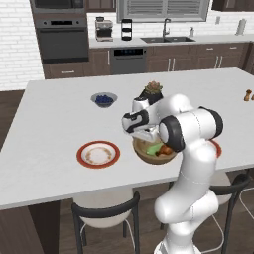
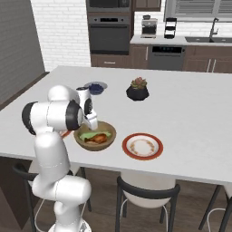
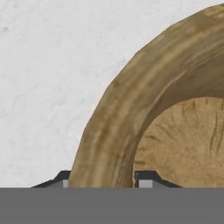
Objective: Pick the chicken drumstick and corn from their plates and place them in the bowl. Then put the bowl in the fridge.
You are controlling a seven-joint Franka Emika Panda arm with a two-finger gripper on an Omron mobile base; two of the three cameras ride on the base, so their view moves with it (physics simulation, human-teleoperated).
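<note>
Two fingertips (image 3: 144, 180) straddle thick rim of wooden bowl (image 3: 127, 113), lower centre of hand view, one outside, one inside; gripper (image 3: 103, 183) clamped on rim. Bowl sits frame centre in left base view, chicken drumstick (image 1: 166, 149) and corn (image 1: 153, 147) inside. Emptied plate (image 1: 98, 154) left of it on white counter (image 1: 49, 114).

- My arm (image 1: 191, 149) is folded forward, wrist bent down.
- My gripper (image 3: 103, 183) points straight down; one fingertip (image 3: 59, 180) sits outside the bowl (image 3: 118, 122) rim, one inside, clamped on it.
</note>
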